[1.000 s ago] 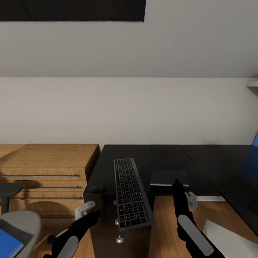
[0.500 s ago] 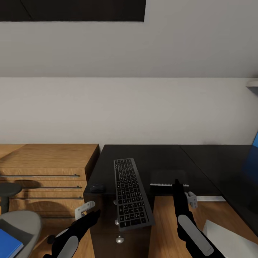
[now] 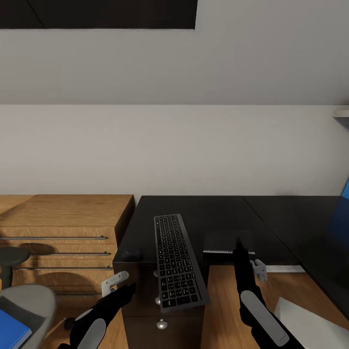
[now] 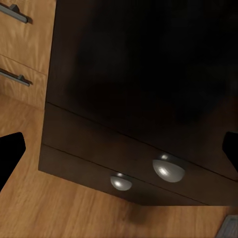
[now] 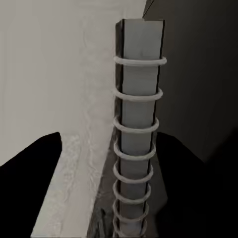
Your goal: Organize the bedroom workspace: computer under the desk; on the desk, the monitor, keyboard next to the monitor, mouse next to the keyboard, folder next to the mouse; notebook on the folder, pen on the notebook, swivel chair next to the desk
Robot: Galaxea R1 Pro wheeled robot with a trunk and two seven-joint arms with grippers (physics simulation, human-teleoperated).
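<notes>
The grey spiral-bound notebook point(image 3: 227, 240) lies at the front edge of the black desk point(image 3: 271, 218). My right gripper point(image 3: 238, 247) is at its wire spine, open. In the right wrist view the notebook point(image 5: 137, 104) stands edge-on between the two dark fingers point(image 5: 34, 183) of the right gripper point(image 5: 111, 139). The keyboard point(image 3: 176, 259) lies lengthwise, its near end overhanging the desk front. The black mouse point(image 3: 131, 253) sits left of it. My left gripper point(image 3: 127, 292) hangs open, low before the drawers, left gripper point(image 4: 119, 148) empty. The blue folder point(image 3: 10, 328) rests on the swivel chair point(image 3: 34, 298).
A light wooden low cabinet point(image 3: 63, 228) stands left of the desk. Silver drawer knobs point(image 4: 168, 168) face my left wrist. A white computer case stands on the wooden floor at the right. A blue panel point(image 3: 341, 208) shows at the right edge.
My right gripper has crept slightly forward over the notebook's spiral edge. The left arm, keyboard and mouse have not moved.
</notes>
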